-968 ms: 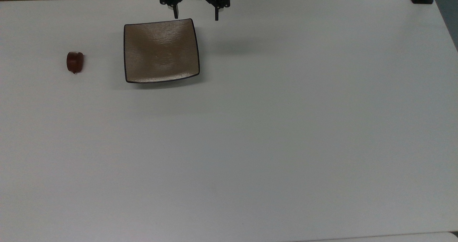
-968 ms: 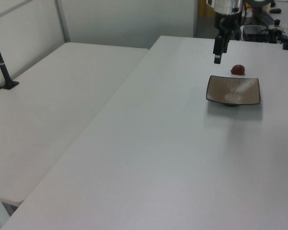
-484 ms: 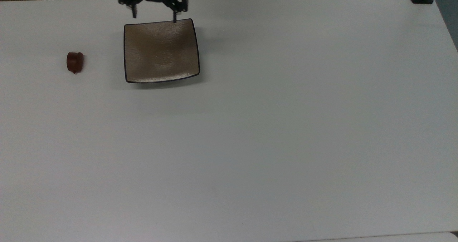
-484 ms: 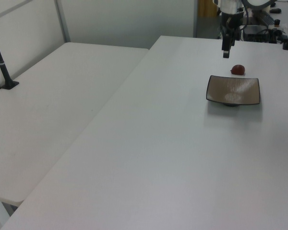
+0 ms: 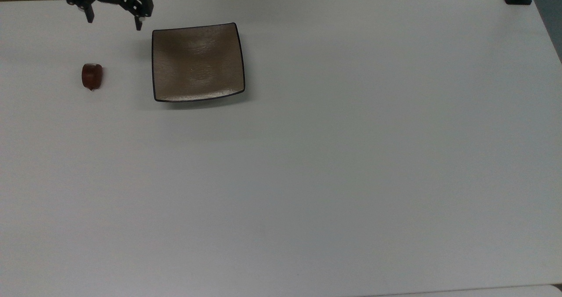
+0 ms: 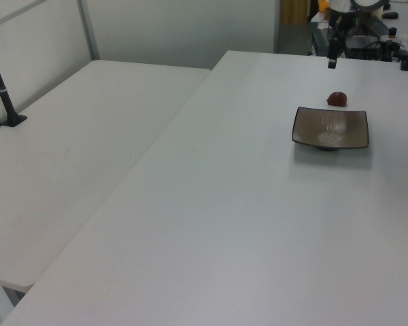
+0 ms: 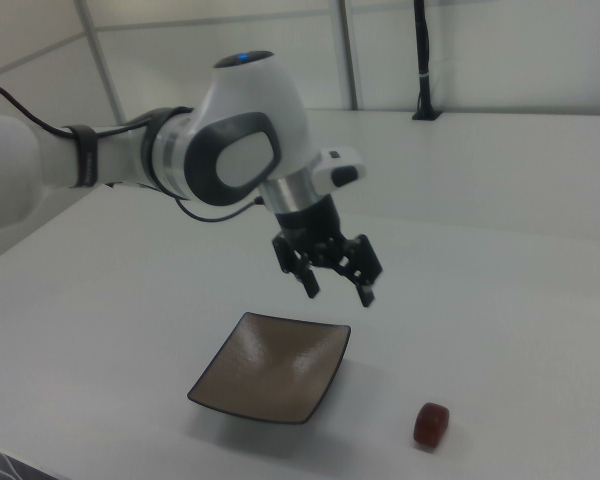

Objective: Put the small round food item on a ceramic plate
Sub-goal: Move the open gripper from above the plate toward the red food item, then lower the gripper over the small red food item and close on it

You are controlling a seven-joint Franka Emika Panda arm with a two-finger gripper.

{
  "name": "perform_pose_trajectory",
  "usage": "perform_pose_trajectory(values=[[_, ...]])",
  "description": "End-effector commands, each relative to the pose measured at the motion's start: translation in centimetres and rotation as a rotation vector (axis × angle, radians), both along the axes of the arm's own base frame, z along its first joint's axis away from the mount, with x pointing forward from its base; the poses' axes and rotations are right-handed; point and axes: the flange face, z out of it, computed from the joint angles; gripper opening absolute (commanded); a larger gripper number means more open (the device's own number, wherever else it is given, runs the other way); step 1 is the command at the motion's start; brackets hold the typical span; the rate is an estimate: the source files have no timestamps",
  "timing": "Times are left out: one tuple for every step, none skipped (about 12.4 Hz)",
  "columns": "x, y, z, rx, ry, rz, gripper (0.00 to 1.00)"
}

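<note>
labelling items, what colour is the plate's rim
Black, thin, around the square brown-taupe glazed plate; clearest in the top view.

White table (image 6: 211, 224); second white table (image 6: 68, 142) beside it; pale wall panels (image 6: 177, 27); black pole (image 6: 3, 88), perhaps clamp-mounted.

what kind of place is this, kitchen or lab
Most likely a robotics lab, not a kitchen: a robot arm's gripper hangs over a bare white table holding just a plate and one small food item.
</note>
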Motion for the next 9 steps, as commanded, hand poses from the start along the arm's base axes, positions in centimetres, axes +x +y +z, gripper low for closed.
perform_pose_trajectory(values=[[-0.6,-4.8,-2.8,-0.029,-0.008,-0.014,1.00],[-0.3,-6.0,-4.4,-0.038,-0.011,-0.027,1.00],[-0.4,-6.9,-5.9,-0.044,-0.019,-0.034,1.00],[-0.3,-7.0,-7.6,-0.049,-0.018,-0.023,1.00],[0.0,-7.3,-8.9,-0.054,-0.014,-0.021,1.00],[0.4,-7.7,-10.3,-0.070,-0.008,-0.016,1.00],[0.5,-8.6,-11.7,-0.095,0.003,-0.007,1.00],[0.5,-9.1,-13.3,-0.113,0.029,0.003,1.00],[0.7,-9.5,-14.8,-0.129,0.044,0.015,1.00]])
